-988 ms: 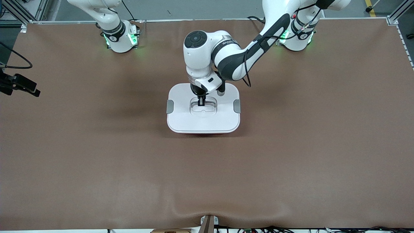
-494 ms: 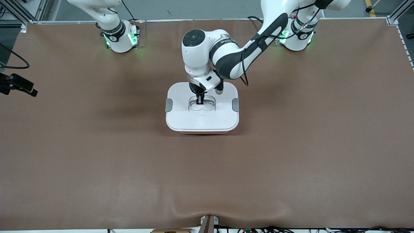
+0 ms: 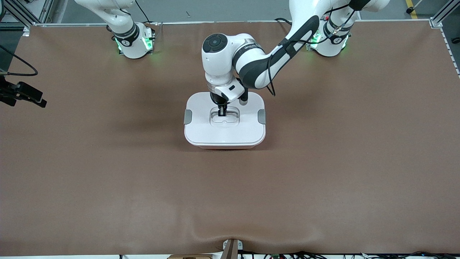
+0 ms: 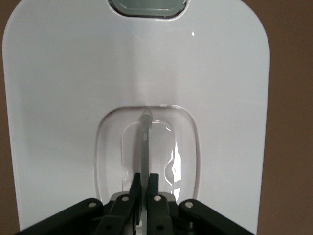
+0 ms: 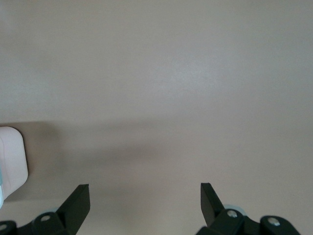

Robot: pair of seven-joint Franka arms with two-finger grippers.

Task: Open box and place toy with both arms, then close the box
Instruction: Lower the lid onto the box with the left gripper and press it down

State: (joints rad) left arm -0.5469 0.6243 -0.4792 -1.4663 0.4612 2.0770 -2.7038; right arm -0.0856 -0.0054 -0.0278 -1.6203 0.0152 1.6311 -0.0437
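The box [image 3: 224, 133] stands mid-table, its white lid [image 4: 73, 73] on it and a grey clip [image 3: 188, 117] at each end. My left gripper [image 3: 221, 113] reaches down into the lid's recessed centre. In the left wrist view the left gripper [image 4: 145, 177] is shut on the thin clear handle [image 4: 145, 142]. My right gripper [image 3: 25, 95] hangs over the table's edge at the right arm's end. In its own view the right gripper [image 5: 145, 193] is open over bare mat with nothing between its fingers. The toy is out of view.
Brown mat [image 3: 323, 180] covers the whole table. Both arm bases [image 3: 134, 41] stand along the edge farthest from the front camera. A white rounded corner [image 5: 11, 161] shows at the edge of the right wrist view.
The left arm and the box lid have hardly moved. The right gripper has drifted a little at the table's edge.
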